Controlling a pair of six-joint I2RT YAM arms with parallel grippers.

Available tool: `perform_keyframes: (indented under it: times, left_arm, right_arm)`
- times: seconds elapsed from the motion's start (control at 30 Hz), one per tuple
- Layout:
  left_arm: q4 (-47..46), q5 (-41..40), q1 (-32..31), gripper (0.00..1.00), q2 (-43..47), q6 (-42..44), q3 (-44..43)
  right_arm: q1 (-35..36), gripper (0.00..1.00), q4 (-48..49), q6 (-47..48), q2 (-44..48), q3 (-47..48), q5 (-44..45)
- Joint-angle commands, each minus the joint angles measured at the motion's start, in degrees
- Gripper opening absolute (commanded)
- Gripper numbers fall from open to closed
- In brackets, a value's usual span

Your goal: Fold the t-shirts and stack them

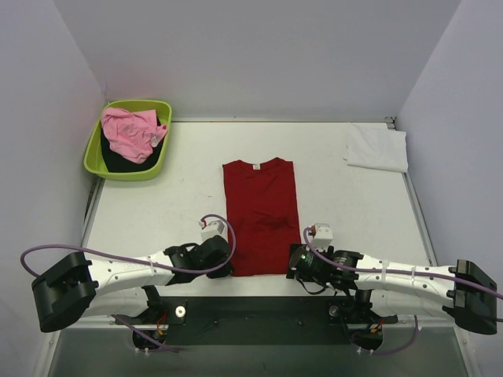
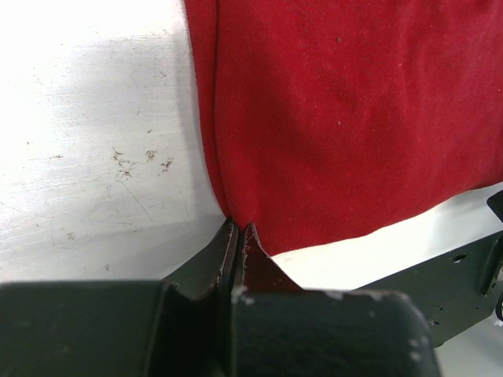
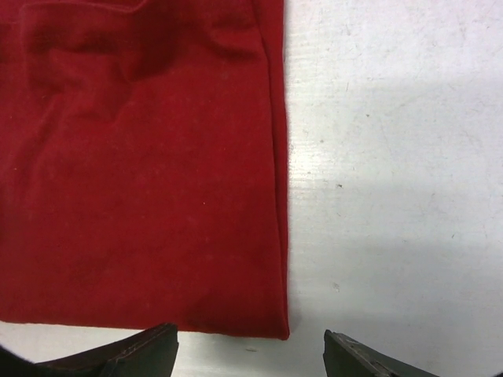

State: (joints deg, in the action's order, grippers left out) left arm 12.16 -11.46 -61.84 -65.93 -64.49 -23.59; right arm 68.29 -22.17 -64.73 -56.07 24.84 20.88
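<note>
Only the top view shows the whole deep red t-shirt (image 1: 261, 216), lying flat at the near middle of the table (image 1: 157, 212), its long axis running near to far and its collar at the far end. The left wrist view shows the left gripper (image 2: 240, 229) clamped shut on its near left corner. The right wrist view shows the right gripper (image 3: 250, 345) with fingers wide apart, flanking the near right corner.

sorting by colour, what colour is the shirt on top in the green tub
The top shirt is pink; top external view shows it best.
</note>
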Motion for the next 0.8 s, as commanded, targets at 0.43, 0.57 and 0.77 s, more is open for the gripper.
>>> perform_keyframes:
  times: [0.43, 0.57, 0.77]
  left_arm:
    - [4.3, -0.2, -0.4, 0.00, -0.1, 0.0, 3.1]
    - [4.2, -0.2, -0.4, 0.00, -0.3, -0.1, 3.2]
    - [4.0, -0.1, -0.4, 0.00, -0.2, -0.3, 3.8]
  right_arm:
    - [-4.1, 0.57, 2.7, -2.1, -0.7, -3.5, 1.9]
    - [-4.4, 0.53, 4.4, -2.2, -2.4, -3.7, 1.0]
    - [-4.4, 0.43, 7.2, -2.5, -4.4, -4.4, -0.8]
